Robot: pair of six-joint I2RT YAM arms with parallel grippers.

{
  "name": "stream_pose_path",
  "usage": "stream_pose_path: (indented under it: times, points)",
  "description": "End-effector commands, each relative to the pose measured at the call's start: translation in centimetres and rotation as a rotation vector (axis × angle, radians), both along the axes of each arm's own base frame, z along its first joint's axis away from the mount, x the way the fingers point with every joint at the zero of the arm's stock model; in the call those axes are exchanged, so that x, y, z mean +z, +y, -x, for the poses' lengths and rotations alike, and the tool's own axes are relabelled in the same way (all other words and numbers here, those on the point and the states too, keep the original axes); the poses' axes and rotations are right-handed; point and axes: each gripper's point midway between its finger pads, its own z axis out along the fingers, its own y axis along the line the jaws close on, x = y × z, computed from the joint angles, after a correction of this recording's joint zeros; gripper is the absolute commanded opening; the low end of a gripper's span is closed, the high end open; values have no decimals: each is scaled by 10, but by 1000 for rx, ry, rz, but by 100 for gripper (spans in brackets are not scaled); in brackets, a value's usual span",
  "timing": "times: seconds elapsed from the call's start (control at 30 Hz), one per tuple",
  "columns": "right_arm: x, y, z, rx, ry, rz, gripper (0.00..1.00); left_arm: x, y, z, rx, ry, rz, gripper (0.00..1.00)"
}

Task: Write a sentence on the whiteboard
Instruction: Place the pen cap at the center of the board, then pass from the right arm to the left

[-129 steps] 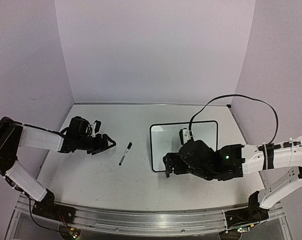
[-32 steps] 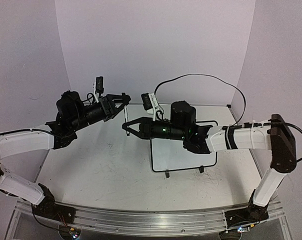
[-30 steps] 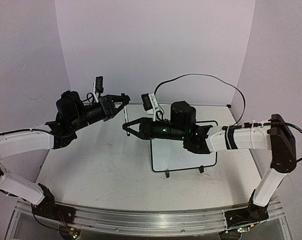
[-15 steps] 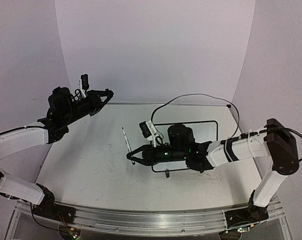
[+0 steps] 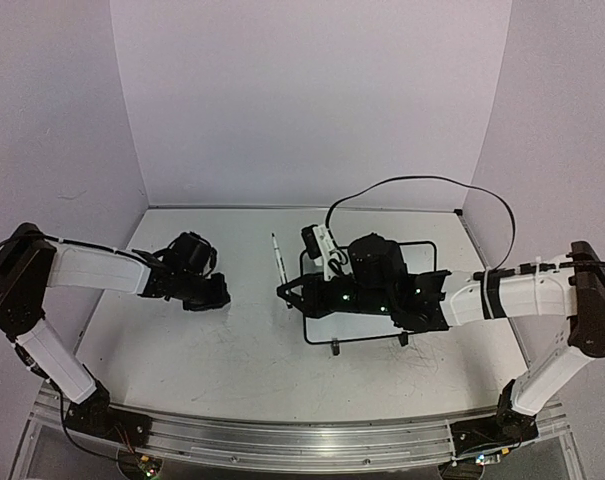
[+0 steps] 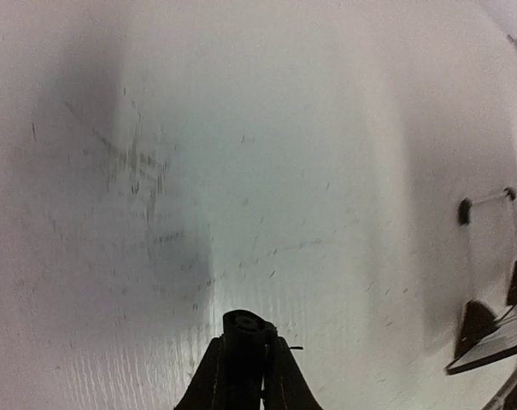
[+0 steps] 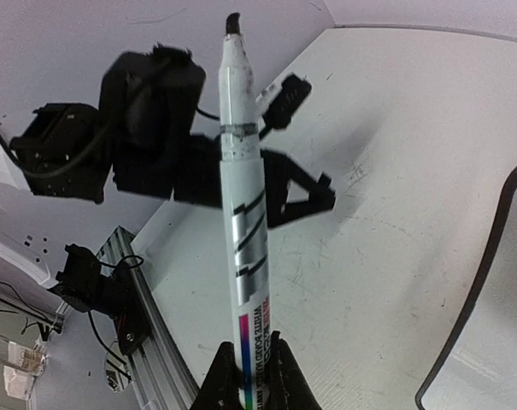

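Your whiteboard (image 5: 330,322) lies on the table (image 5: 232,345) under the right arm, and the part you can see is blank, so I judge the whole sentence is left to write. Just off the board's left edge your right gripper (image 5: 285,291) clamps an uncapped marker (image 7: 243,213), tip up; its barrel seems to read "WHITE BOARD MARKER". Further left of the board your left gripper (image 6: 243,346) pinches what looks like the black cap (image 6: 245,327)

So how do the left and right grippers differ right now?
The left gripper pinches a small black cap; the right gripper pinches an uncapped white marker. The left gripper sits low over the table's left side; the right gripper is near the whiteboard. Both are shut on something.
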Motion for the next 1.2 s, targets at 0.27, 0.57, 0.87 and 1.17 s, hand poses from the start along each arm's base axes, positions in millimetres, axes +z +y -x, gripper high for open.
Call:
stream_pose_path:
  times: [0.27, 0.57, 0.87, 1.17]
  points:
    - [26, -4, -13, -54, -83, 4, 0, -59, 8, 38, 2, 54, -302, 10]
    - [28, -11, -13, -69, -94, 8, 0, -42, -1, 29, -18, 12, -286, 37]
    - [26, -21, -14, -53, -201, 115, 0, 56, -15, 17, -55, -160, -166, 62]
    - [-12, -20, 12, 221, -288, 370, 0, 216, -59, 40, -418, -412, 153, 84]
